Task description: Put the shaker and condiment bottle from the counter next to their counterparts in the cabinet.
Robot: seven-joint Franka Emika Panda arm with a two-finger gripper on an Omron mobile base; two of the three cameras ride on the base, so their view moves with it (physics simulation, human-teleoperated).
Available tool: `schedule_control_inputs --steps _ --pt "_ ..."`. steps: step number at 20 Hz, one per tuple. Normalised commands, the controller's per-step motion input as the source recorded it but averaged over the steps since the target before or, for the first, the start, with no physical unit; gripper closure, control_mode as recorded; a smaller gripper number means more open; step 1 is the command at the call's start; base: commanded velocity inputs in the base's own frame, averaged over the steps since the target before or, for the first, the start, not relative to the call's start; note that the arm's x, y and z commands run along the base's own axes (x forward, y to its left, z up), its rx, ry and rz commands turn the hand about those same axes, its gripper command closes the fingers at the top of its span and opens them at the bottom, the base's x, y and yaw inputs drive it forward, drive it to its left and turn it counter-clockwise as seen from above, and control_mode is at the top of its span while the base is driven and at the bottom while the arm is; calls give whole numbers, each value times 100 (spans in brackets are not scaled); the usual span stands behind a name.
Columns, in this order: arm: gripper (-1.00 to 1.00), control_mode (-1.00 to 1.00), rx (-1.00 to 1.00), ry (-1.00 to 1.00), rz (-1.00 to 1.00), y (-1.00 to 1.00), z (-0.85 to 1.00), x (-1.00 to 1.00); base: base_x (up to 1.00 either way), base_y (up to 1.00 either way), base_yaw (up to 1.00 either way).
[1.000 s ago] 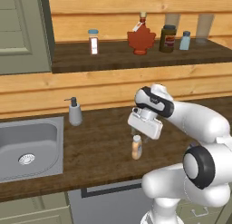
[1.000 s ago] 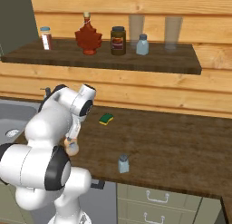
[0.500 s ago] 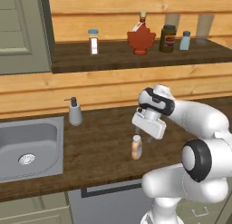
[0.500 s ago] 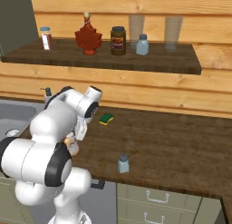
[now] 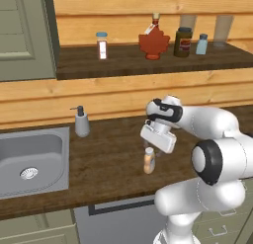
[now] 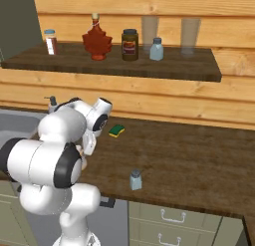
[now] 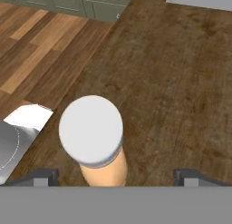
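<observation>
Reaching for the bottle [image 7: 97, 143] on the worktop [image 7: 181, 82], gripper [image 7: 115, 175] spread wide beside and behind it, next needing a descent and squeeze.

Over the last second the arm has swung its hand a little further right along the counter [image 5: 108, 159] and lower, so the gripper [image 5: 152, 150] is now behind and to the right of the condiment bottle [image 5: 149, 161]. Before, the hand already hung close by the white cap, at nearly the same height; now it is still near the cap, jaws wide. The elbow has shifted with it
</observation>
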Motion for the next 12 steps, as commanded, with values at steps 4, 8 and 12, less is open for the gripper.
schedule_control_inputs --steps 4,8,12 --pt "-100 -100 0 0 0 28 -12 0 0 0 0" --pt "-100 -100 0 0 0 29 -15 -16 0 0 0" --pt "100 -100 0 0 0 30 -15 -7 0 0 0"
